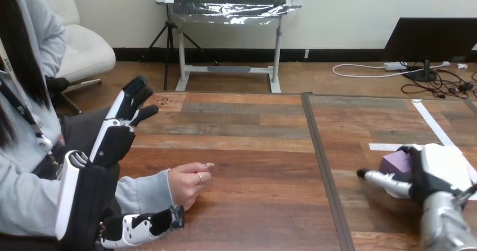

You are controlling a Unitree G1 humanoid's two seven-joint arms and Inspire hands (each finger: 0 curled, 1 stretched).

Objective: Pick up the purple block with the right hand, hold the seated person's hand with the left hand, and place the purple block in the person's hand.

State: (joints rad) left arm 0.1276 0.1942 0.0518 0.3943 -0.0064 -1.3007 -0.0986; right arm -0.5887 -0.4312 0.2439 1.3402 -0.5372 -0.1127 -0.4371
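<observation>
- The left hand (109,144) rises at the near left, open - its fingers are straight and point away across the table (242,127), and its thumb reaches right along the near edge. It holds nothing.
- The thumb tip lies just below the person's hand (188,182); whether the two touch I cannot tell.
- The right hand (439,169) is at the near right, low over the table, open around the purple block (395,162). The thumb lies along the block's near side, and the white back of the hand covers its right side.
- The block shows at the left of that hand; whether it rests on the wood or is lifted I cannot tell.
- The person's hand rests on the table left of centre, loosely curled, well apart from the block.
- Strips of white tape (430,121) lie on the table beyond the right hand.
</observation>
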